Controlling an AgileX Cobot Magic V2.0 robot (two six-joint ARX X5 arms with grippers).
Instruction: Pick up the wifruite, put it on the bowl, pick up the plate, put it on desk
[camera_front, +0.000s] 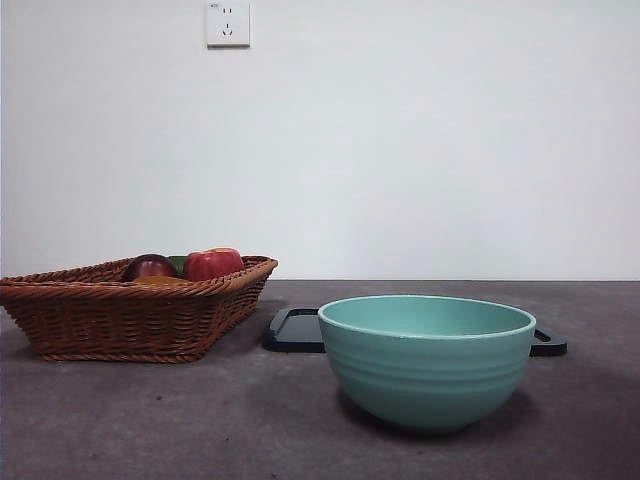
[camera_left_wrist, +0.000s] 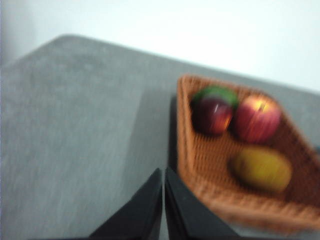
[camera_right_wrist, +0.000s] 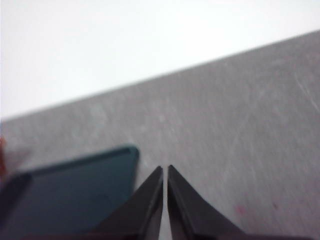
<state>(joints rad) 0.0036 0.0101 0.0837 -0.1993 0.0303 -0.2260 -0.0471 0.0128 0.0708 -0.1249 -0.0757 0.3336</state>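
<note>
The wifruite (camera_left_wrist: 261, 169), a dull brownish-yellow fruit, lies in a wicker basket (camera_left_wrist: 200, 185) with a red apple (camera_left_wrist: 257, 119), a dark purple-red fruit (camera_left_wrist: 212, 116) and a green one. My left gripper (camera_left_wrist: 163, 172) hovers shut and empty over the desk (camera_left_wrist: 75, 140), just outside the basket's rim. The teal bowl (camera_front: 427, 360) stands empty on the desk at the front right. Behind it lies the flat black plate (camera_front: 292, 330) with handles. My right gripper (camera_right_wrist: 165, 170) is shut and empty above the desk, beside a corner of the plate (camera_right_wrist: 70, 195). Neither arm shows in the front view.
The basket (camera_front: 120, 315) stands at the left of the desk (camera_front: 150, 430), with the apple (camera_front: 212, 264) and dark fruit (camera_front: 150, 267) showing over its rim. A white wall with a socket (camera_front: 228, 23) closes the back.
</note>
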